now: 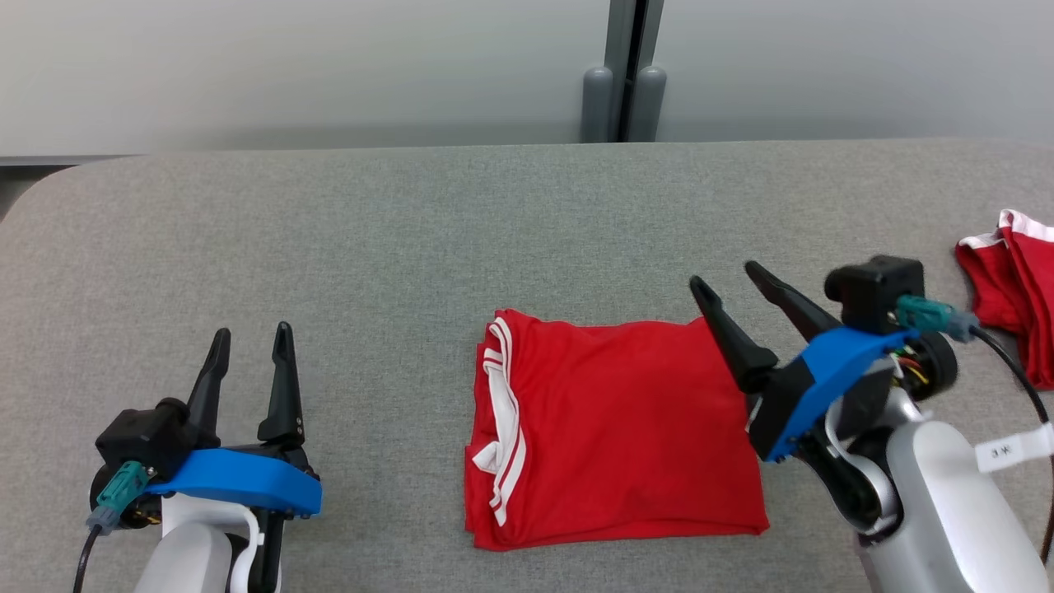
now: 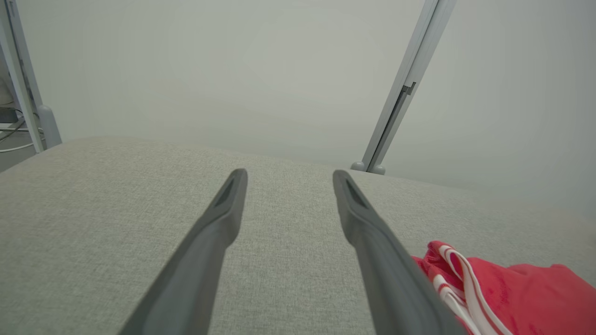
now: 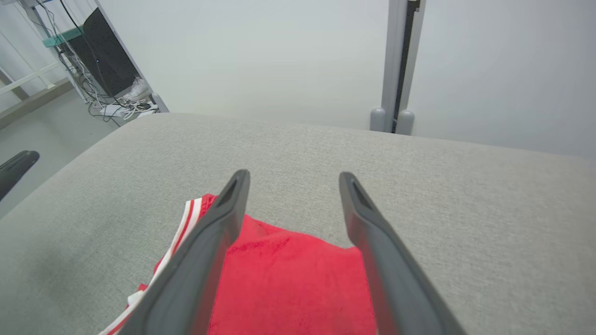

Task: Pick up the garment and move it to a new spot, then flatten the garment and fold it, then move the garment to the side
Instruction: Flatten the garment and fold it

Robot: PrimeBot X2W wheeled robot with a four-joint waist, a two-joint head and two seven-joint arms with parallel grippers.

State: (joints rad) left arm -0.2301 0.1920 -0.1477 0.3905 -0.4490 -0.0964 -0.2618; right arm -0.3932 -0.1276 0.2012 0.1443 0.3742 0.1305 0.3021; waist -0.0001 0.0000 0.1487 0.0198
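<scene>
The garment (image 1: 617,428) is red with white stripes along its left edge and lies folded into a neat rectangle at the centre front of the grey table (image 1: 412,231). My right gripper (image 1: 729,284) hovers open over the garment's far right corner, nothing between its fingers; in the right wrist view the red garment (image 3: 288,279) lies below the spread fingers (image 3: 372,232). My left gripper (image 1: 251,333) stands open at the front left, well clear of the garment. The left wrist view shows the garment's striped edge (image 2: 465,279) to the right of the open left gripper (image 2: 288,174).
A second red garment with white trim (image 1: 1013,288) lies crumpled at the table's right edge. A grey post (image 1: 626,74) stands behind the table against a pale wall. Cables and a dark monitor (image 3: 102,56) sit on the floor beyond the table's left end.
</scene>
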